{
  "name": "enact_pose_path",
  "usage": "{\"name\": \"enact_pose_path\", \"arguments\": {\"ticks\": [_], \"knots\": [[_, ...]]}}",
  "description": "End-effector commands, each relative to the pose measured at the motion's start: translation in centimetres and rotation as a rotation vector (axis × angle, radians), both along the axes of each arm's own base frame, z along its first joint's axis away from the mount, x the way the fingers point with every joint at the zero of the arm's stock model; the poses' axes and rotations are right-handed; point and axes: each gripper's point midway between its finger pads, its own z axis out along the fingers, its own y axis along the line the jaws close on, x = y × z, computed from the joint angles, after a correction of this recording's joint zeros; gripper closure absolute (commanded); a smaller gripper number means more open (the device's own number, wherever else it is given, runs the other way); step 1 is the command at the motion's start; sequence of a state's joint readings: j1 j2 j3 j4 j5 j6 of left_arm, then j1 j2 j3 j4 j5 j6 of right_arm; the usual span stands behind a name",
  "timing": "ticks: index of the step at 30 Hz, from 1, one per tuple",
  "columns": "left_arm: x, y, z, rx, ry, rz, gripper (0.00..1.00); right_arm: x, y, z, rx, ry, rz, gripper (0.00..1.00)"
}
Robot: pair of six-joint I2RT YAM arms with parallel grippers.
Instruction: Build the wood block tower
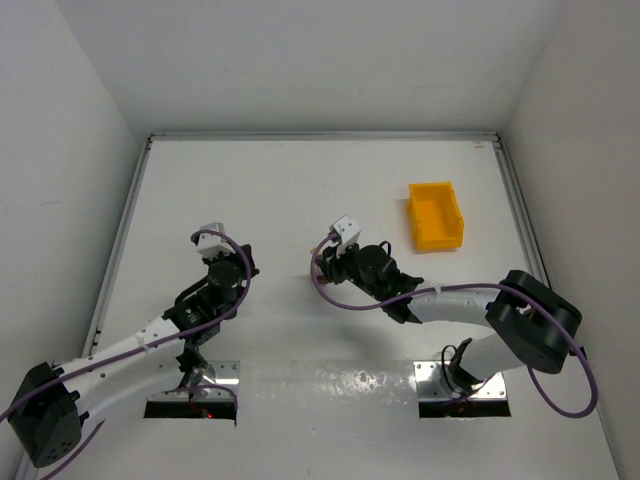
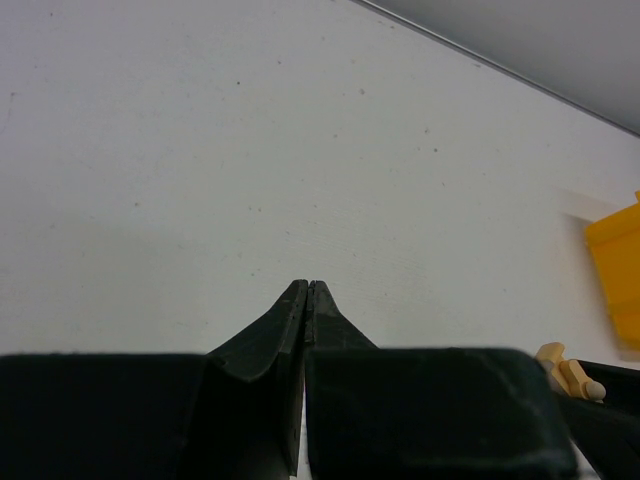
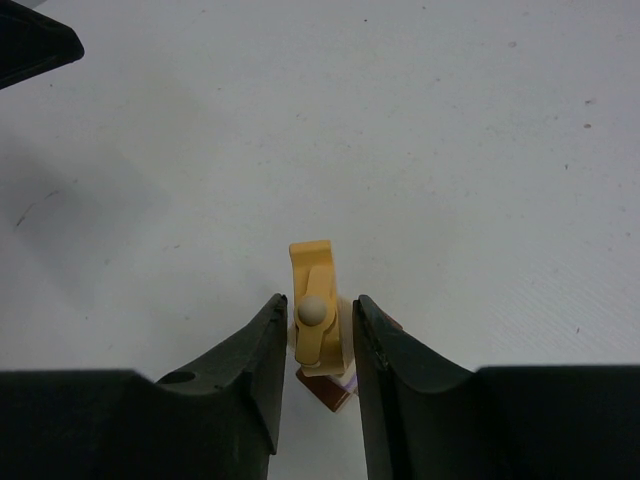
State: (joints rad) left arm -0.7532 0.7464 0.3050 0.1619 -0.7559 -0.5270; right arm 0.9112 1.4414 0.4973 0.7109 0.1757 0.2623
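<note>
A small wood block tower (image 3: 312, 275) stands on the white table: a dark brown cube (image 3: 328, 391) at the bottom, a purple-edged pale piece above it, and tan pieces with a round knob on top. My right gripper (image 3: 318, 302) is open and straddles the tower, one finger on each side with narrow gaps. In the top view the tower (image 1: 316, 245) is at mid table at my right gripper (image 1: 324, 256). My left gripper (image 2: 308, 288) is shut and empty over bare table, left of the tower (image 2: 563, 368). In the top view my left gripper (image 1: 207, 243) sits at centre left.
A yellow plastic bin (image 1: 435, 215) stands at the right, behind the right arm; it also shows at the right edge of the left wrist view (image 2: 615, 280). Walls close in the table on the left, back and right.
</note>
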Motion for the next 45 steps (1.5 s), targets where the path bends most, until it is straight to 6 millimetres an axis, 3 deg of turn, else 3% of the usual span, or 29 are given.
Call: {"name": "enact_pose_path", "arguments": {"ticks": [1, 4, 12, 16, 19, 23, 25, 26, 27, 31, 38, 45], "knots": [[0.5, -0.8, 2.6, -0.045, -0.061, -0.009, 1.00, 0.6, 0.4, 1.9, 0.058, -0.043, -0.010, 0.67], [0.5, -0.8, 2.5, -0.044, -0.060, -0.008, 1.00, 0.6, 0.5, 2.4, 0.066, -0.051, -0.009, 0.58], [0.5, -0.8, 2.6, -0.042, -0.061, -0.010, 1.00, 0.8, 0.3, 4.7, 0.098, -0.078, -0.025, 0.24], [0.5, -0.8, 2.6, -0.038, -0.064, -0.011, 1.00, 1.1, -0.3, 6.7, 0.105, -0.108, -0.050, 0.01], [0.5, -0.7, 2.6, -0.035, -0.066, -0.012, 1.00, 1.2, -1.2, 9.3, 0.101, -0.149, -0.077, 0.01], [0.5, -1.0, 2.8, -0.034, -0.065, -0.026, 1.00, 1.1, -4.0, 11.5, 0.052, -0.186, -0.149, 0.01], [0.5, -1.0, 2.7, -0.030, -0.064, -0.028, 1.00, 0.5, -6.0, 10.1, -0.014, -0.170, -0.183, 0.01], [0.5, -1.0, 2.7, -0.030, -0.065, -0.028, 1.00, -0.1, -7.0, 10.8, -0.003, -0.185, -0.198, 0.01], [0.4, -1.1, 2.8, -0.033, -0.066, -0.036, 1.00, -0.6, -8.3, 8.9, -0.052, -0.156, -0.216, 0.01], [-0.1, -2.2, 3.9, -0.061, -0.126, -0.124, 0.99, -2.2, -12.8, 5.7, -0.081, -0.113, -0.326, 0.01], [-1.0, -2.0, 4.9, -0.085, -0.205, -0.168, 0.91, -4.2, -13.9, 2.6, -0.037, -0.040, -0.313, 0.01], [-0.9, -2.1, 4.6, -0.075, -0.190, -0.166, 0.89, -4.5, -14.9, 0.6, -0.079, 0.020, -0.355, 0.01]]}}
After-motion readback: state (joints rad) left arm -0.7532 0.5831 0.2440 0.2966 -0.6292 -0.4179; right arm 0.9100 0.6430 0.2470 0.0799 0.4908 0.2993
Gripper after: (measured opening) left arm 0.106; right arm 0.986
